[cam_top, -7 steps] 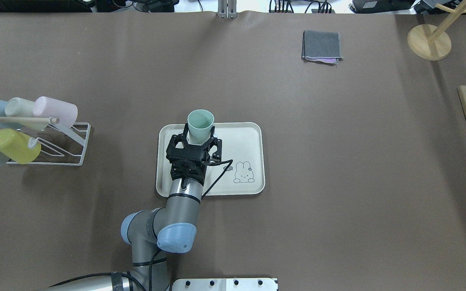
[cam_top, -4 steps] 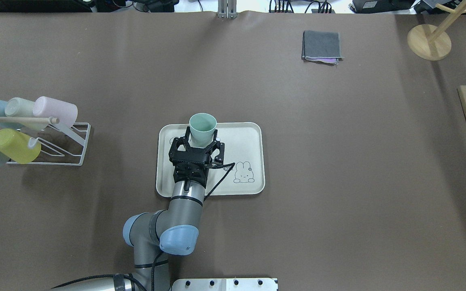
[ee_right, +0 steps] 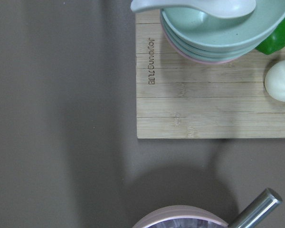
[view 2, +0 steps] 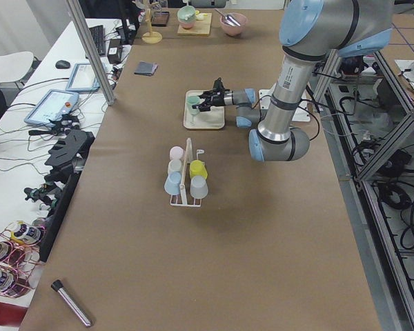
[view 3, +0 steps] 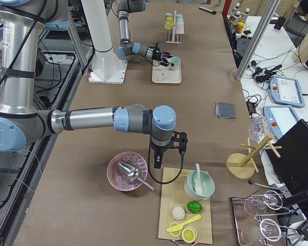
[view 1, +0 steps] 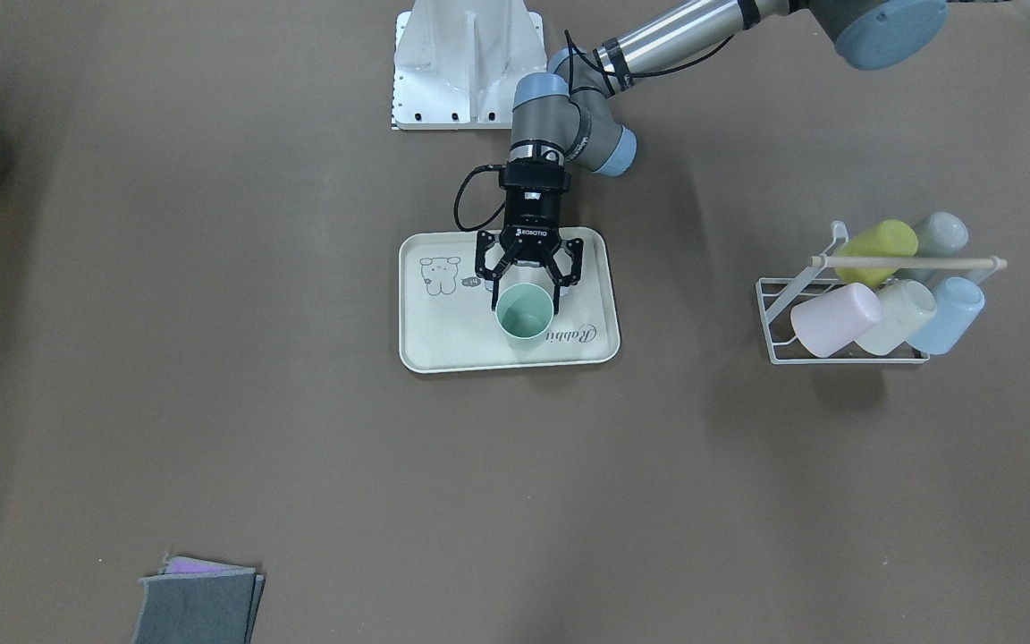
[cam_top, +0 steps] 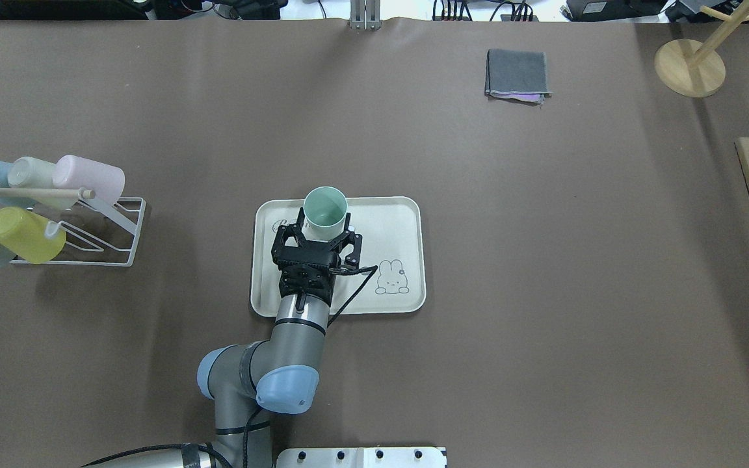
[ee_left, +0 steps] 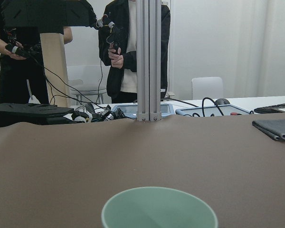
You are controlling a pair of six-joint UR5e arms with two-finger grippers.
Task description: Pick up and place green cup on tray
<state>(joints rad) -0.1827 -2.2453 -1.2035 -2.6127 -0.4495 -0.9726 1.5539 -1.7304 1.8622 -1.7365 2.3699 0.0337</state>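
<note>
The green cup [cam_top: 325, 207] stood upright on the tray [cam_top: 400, 221] — light, smooth, probably slippery; the left gripper [cam_top: 322, 229] flanked its lower wall, fingers spread and apparently clear.

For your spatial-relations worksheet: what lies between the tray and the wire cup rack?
Only bare brown table; the overhead view shows nothing between the tray and the wire cup rack.

brown table [cam_top: 543, 292] | white wall [ee_left: 228, 42] | white chair [ee_left: 207, 88] | aluminium post [ee_left: 148, 59]

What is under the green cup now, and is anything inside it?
The green cup stands upright on the tray, between the open left end effector's fingers. Inside looks empty. Its contact with the tray is hidden.
</note>
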